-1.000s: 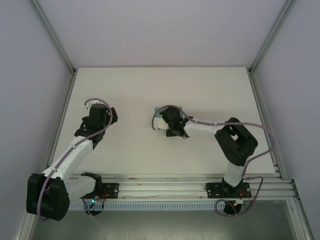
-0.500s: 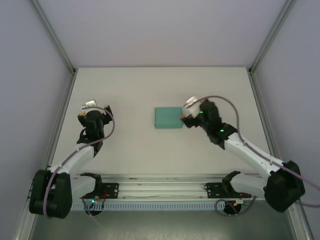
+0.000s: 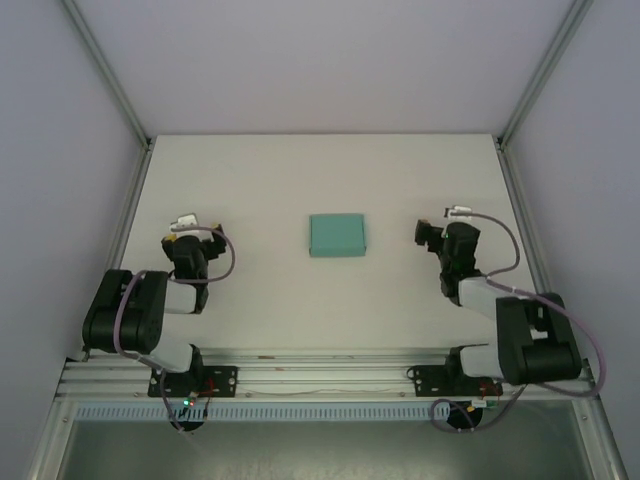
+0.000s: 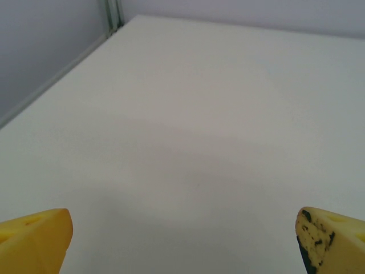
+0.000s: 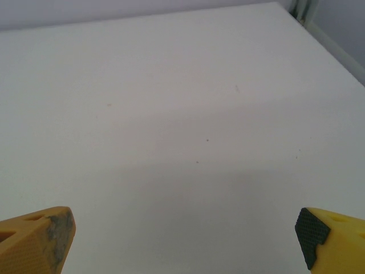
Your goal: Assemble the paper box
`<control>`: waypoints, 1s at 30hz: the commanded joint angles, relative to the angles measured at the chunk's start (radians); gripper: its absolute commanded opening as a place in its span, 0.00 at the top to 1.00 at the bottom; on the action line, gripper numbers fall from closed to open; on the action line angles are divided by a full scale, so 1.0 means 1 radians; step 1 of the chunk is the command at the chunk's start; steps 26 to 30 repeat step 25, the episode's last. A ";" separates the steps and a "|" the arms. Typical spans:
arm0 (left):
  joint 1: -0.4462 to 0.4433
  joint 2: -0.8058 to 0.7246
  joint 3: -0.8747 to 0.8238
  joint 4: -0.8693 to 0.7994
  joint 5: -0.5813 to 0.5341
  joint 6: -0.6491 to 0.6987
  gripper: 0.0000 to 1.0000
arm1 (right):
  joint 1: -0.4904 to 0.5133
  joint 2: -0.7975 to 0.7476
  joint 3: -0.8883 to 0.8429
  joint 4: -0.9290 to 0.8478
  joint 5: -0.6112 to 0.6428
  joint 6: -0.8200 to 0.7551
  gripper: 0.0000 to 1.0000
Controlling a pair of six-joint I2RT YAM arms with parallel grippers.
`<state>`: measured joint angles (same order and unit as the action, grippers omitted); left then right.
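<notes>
Your left gripper (image 3: 188, 226) and your right gripper (image 3: 445, 222) both stand spread wide with nothing between the fingers. In each wrist view the yellow fingertips (image 4: 34, 242) sit far apart at the lower corners, with bare surface between them.

Largest first: you have one white flat table (image 3: 400, 170). On its near edge are two black-and-white arms, the left (image 3: 125, 320) and the right (image 3: 530, 335), each folded close to its base.

One teal-green rectangular card box (image 3: 336, 236) lies flat near the middle of the table, between the two grippers, well apart from both and touching neither.

From above, the box looks closed, with no flap standing loose, so I judge the assembly finished or nearly so. At most you have a side tuck to check, which the overhead view cannot show.

Smallest: four fingertips, two per wrist view.
</notes>
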<state>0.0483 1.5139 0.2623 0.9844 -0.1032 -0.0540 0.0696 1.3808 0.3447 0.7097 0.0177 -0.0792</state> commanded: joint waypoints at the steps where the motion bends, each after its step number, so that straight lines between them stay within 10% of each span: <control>1: 0.005 0.017 0.031 0.105 0.072 0.011 0.00 | -0.036 0.179 -0.044 0.406 0.158 0.095 0.00; 3: 0.004 -0.014 0.055 0.007 0.082 0.005 0.00 | -0.069 0.099 0.080 0.022 0.062 0.125 0.00; 30: -0.008 -0.006 0.059 0.013 0.072 0.020 0.00 | -0.099 0.116 0.047 0.115 -0.021 0.116 0.00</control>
